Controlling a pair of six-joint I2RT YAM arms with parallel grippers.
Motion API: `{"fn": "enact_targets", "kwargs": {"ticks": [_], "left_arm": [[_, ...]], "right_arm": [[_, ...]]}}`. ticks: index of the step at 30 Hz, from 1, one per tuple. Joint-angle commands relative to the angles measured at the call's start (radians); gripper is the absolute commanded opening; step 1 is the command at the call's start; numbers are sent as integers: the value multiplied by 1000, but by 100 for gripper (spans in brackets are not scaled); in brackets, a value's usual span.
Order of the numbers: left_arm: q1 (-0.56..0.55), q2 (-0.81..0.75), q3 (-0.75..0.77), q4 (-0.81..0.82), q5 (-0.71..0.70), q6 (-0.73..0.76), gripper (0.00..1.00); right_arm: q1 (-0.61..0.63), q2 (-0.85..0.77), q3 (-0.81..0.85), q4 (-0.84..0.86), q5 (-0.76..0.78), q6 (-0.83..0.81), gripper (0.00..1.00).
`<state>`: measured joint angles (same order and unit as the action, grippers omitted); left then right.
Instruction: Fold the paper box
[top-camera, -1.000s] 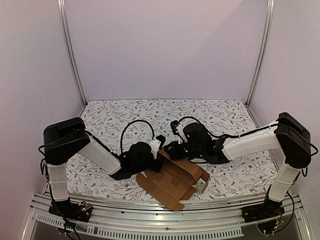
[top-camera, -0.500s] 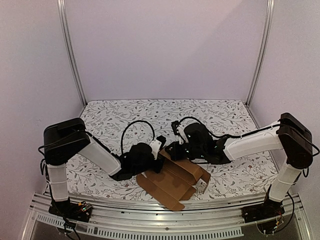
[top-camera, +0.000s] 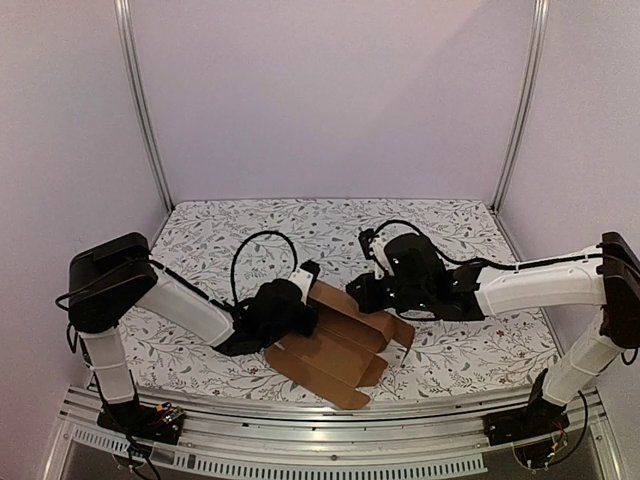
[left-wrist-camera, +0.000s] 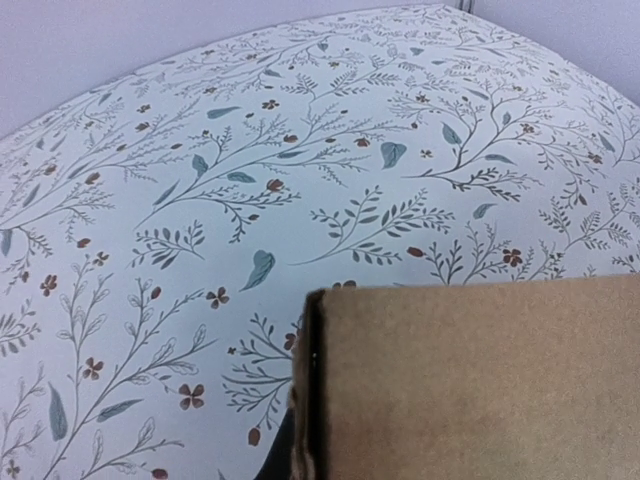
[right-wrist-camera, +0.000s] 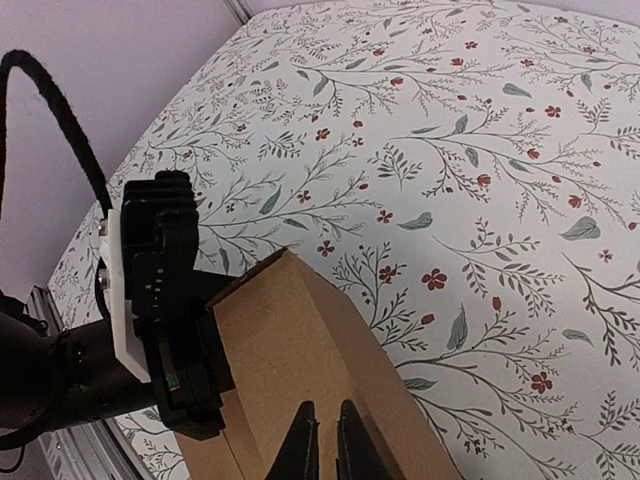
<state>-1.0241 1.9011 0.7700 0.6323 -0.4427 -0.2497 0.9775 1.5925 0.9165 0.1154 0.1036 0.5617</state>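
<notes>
Left pincer (top-camera: 303, 296): closed tight on the left end of the plain brown cardboard paper box (top-camera: 335, 340). Its own wrist camera shows mostly the floral table top, with that board edge close up at the lower right. Right pincer (right-wrist-camera: 328, 445): fingers (right-wrist-camera: 306, 445) stand a narrow slit apart, tips poised at the raised ridge of the box with nothing gripped between them. Whether the tips touch the board cannot be determined. The box sits at mid-width near the near edge of the floral-patterned table (top-camera: 300, 225), between the two arms. Its far portion is tented up into a ridge, and its near panels lie flat toward the near edge.
</notes>
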Motion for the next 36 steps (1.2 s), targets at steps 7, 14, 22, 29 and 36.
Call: {"fn": "enact_targets", "kwargs": {"ticks": [7, 14, 22, 29, 36], "left_arm": [[-12, -43, 1, -158, -180, -106, 10], [-11, -40, 2, -179, -189, -139, 22], [-13, -107, -22, -244, -153, -136, 35], [-13, -214, -50, -327, -105, -111, 45], [-13, -333, -81, -445, -84, -117, 47]], "right_arm": [[-32, -153, -33, -201, 93, -67, 16], [-44, -186, -33, -252, 100, -79, 22], [-64, -231, -36, -285, 108, -86, 31], [-97, -253, -25, -351, 86, -57, 30], [-97, -318, -36, -437, 101, -75, 36]]}}
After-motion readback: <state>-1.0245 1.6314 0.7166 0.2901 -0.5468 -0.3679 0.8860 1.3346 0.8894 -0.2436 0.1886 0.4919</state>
